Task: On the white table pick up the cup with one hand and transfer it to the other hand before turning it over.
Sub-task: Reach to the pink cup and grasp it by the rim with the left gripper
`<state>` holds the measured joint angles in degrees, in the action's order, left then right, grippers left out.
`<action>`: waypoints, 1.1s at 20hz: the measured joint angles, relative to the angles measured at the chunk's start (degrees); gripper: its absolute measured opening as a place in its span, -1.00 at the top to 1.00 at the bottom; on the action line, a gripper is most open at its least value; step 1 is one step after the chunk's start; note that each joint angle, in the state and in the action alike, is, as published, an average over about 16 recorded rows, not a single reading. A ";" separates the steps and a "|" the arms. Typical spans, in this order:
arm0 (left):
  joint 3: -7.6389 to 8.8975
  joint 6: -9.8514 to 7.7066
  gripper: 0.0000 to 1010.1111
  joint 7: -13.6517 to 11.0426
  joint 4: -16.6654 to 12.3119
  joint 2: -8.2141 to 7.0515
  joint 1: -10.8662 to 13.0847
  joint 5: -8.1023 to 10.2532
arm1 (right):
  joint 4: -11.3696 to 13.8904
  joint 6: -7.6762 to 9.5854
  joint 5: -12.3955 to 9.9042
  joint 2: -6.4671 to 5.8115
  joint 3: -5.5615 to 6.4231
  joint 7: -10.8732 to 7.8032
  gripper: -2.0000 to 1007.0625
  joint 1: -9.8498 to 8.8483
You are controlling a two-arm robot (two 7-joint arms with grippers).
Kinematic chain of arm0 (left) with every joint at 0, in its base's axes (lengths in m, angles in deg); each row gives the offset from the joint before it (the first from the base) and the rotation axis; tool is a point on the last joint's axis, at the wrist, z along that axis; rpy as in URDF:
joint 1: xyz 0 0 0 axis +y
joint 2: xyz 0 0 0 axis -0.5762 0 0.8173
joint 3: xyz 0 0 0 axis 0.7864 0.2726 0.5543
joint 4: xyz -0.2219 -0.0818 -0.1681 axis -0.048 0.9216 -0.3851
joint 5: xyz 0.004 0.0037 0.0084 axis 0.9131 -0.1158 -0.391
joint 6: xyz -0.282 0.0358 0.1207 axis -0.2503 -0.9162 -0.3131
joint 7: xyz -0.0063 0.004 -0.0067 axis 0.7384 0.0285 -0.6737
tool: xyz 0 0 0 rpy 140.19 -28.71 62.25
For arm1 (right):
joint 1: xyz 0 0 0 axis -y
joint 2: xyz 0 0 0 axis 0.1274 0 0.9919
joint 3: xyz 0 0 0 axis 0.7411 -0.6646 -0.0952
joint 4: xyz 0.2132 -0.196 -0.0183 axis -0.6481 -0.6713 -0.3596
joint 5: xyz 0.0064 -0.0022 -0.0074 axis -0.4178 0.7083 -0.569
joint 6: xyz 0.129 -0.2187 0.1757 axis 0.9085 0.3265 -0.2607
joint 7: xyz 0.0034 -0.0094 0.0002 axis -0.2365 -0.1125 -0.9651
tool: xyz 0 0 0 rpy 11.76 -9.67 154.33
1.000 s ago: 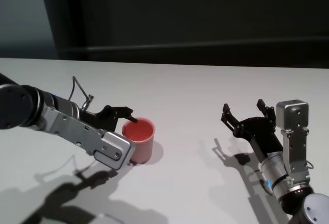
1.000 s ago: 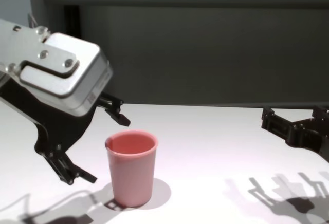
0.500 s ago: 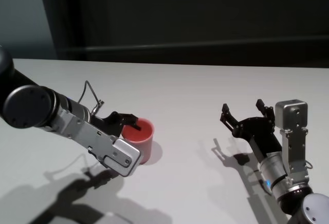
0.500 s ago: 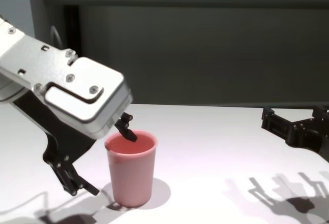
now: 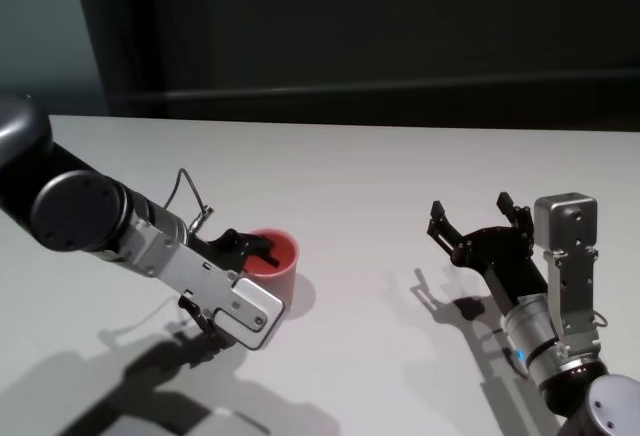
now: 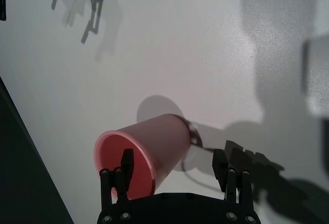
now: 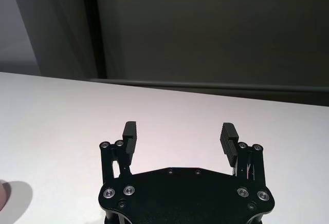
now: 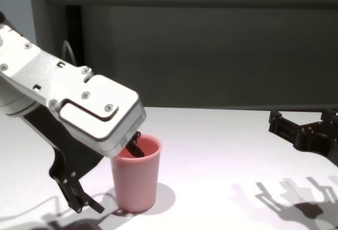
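Note:
The pale pink cup (image 5: pixel 286 260) stands upright on the white table (image 5: pixel 350 171), left of centre. My left gripper (image 5: pixel 232 284) is open and straddles the cup's near wall. One finger (image 6: pixel 127 163) dips inside the cup's mouth and the other finger (image 6: pixel 221 164) hangs outside, beside the cup (image 6: pixel 157 144). In the chest view the left arm's white casing hides part of the cup's (image 8: pixel 138 180) rim. My right gripper (image 5: pixel 470 212) hovers open above the table's right side, well away from the cup, with nothing between its fingers (image 7: pixel 227 131).
A dark wall (image 5: pixel 400 36) runs behind the table's far edge (image 5: pixel 380 126). Bare tabletop (image 8: pixel 222 140) lies between the cup and the right gripper (image 8: pixel 302 120). Both arms cast shadows on the table's near part.
My left gripper has swung in and down over the cup, and one finger now sits inside its mouth. The cup and the right arm have not moved.

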<state>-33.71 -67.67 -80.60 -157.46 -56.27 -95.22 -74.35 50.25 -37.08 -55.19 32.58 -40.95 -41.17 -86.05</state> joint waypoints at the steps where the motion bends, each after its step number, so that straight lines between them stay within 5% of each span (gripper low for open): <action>1: -0.25 -0.02 -0.99 -0.08 0.22 0.14 -0.15 -0.03 | 0.00 0.00 0.00 0.00 0.00 0.00 -0.99 0.00; 12: -2.41 0.24 -0.82 0.18 2.01 0.93 -1.41 -0.36 | 0.00 0.00 0.00 0.00 0.00 0.00 -0.99 0.00; 22: -3.74 0.91 -0.27 1.43 2.84 0.75 -2.01 -0.26 | 0.00 0.00 0.00 0.00 0.00 0.00 -0.99 0.00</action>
<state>-37.44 -66.76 -79.17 -154.62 -55.52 -97.23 -74.61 50.26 -37.08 -55.19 32.58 -40.95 -41.17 -86.05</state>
